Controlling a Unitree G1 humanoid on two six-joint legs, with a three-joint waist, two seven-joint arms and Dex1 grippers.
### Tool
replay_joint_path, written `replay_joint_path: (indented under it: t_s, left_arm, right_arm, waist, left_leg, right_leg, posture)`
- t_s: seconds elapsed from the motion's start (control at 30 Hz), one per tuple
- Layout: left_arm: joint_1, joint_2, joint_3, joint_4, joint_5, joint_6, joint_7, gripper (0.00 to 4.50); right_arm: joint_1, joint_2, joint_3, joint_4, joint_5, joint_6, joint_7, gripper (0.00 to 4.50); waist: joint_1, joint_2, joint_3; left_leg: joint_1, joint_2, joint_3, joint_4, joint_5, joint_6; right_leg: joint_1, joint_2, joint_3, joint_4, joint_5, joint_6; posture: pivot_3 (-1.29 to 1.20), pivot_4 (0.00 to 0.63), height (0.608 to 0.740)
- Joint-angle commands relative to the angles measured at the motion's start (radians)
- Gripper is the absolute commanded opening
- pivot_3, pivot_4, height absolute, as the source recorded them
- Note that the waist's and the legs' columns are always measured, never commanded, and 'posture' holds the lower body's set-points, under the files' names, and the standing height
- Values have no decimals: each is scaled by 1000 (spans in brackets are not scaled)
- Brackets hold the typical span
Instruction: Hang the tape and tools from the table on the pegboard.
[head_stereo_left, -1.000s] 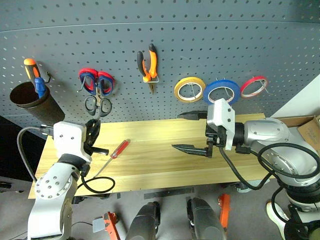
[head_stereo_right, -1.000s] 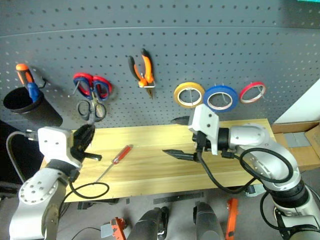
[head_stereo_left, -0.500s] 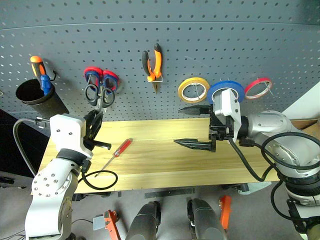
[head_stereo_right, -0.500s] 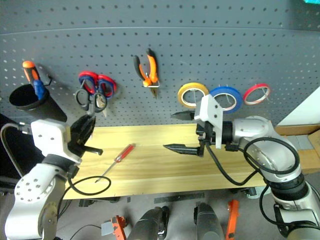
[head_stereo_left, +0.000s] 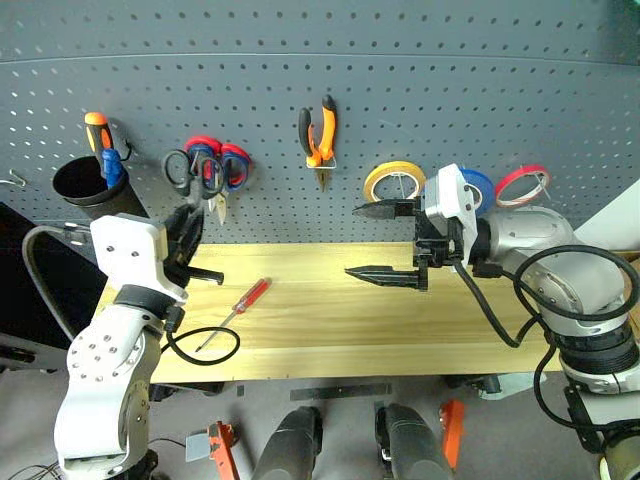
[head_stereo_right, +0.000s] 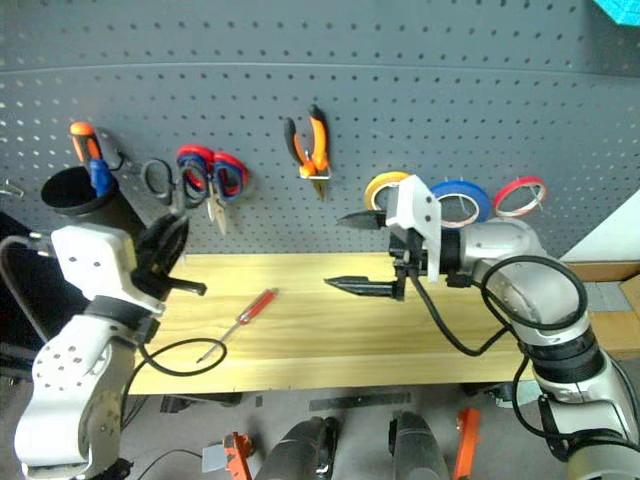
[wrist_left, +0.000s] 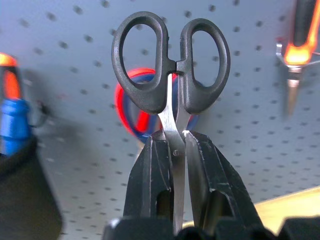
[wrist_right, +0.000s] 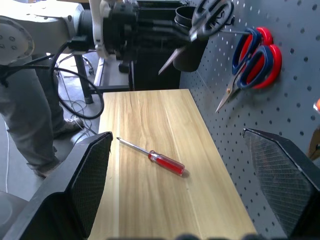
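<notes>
The left arm was raised at the table's left end, its gripper (wrist_left: 175, 150) pointing toward the pegboard (head_stereo_left: 450, 90) and tilted slightly up. Its two black fingers were clamped on the blades of the black-handled scissors (wrist_left: 170, 65), handle loops outward and close to the board. In the head view those scissors (head_stereo_left: 178, 168) sat just left of a red-and-blue pair of scissors (head_stereo_left: 222, 165) hanging on the board; whether the loops were over a hook could not be told.

The right arm reached across in front of the board, gripper (head_stereo_left: 385, 240) pointing toward the robot's left, its fingers spread wide and holding nothing, above the middle of the table (head_stereo_left: 330, 330).

The red-handled screwdriver (head_stereo_left: 236, 310) lay on the table, slanted, with its metal shaft toward the near edge beside a looped black cable (head_stereo_left: 205, 345). The orange-and-black pliers (head_stereo_left: 319, 135) hung nose down on the board. The blue tape (head_stereo_right: 462, 200) hung on the board between a yellow roll (head_stereo_left: 392, 182) and a thin red roll (head_stereo_left: 522, 183), partly hidden by the right wrist. A dark cup (head_stereo_left: 90, 185) on the board's left held an orange-and-blue tool (head_stereo_left: 102, 145).
</notes>
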Motion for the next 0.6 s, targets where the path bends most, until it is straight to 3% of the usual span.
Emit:
replay_joint_path:
  t_s: [0.03, 0.3, 0.6]
  left_arm:
    - [-36, 6, 27, 34, -24, -11, -3, 126]
    - [-82, 32, 73, 89, -14, -48, 11, 126]
    - [-54, 33, 18, 104, -42, -18, -27, 126]
  right_arm:
    - [-18, 3, -7, -11, -10, -30, 15, 4500]
    - [-18, -1, -16, -18, -12, -21, 16, 4500]
    - [-19, 2, -16, -19, -11, -17, 14, 4500]
  waist:
    - [0, -1, -4]
    - [-3, -2, -8]
    - [-3, -3, -16]
  left_leg:
    - [0, 0, 0, 0, 0, 0]
    - [0, 0, 0, 1, 1, -1]
    - [0, 0, -1, 1, 1, -1]
  right_leg:
    - [0, 0, 0, 0, 0, 0]
    - [0, 0, -1, 1, 0, 0]
    - [0, -1, -1, 1, 1, -1]
  posture:
    - [-58, 150, 740]
    - [-69, 150, 740]
    - [-69, 153, 740]
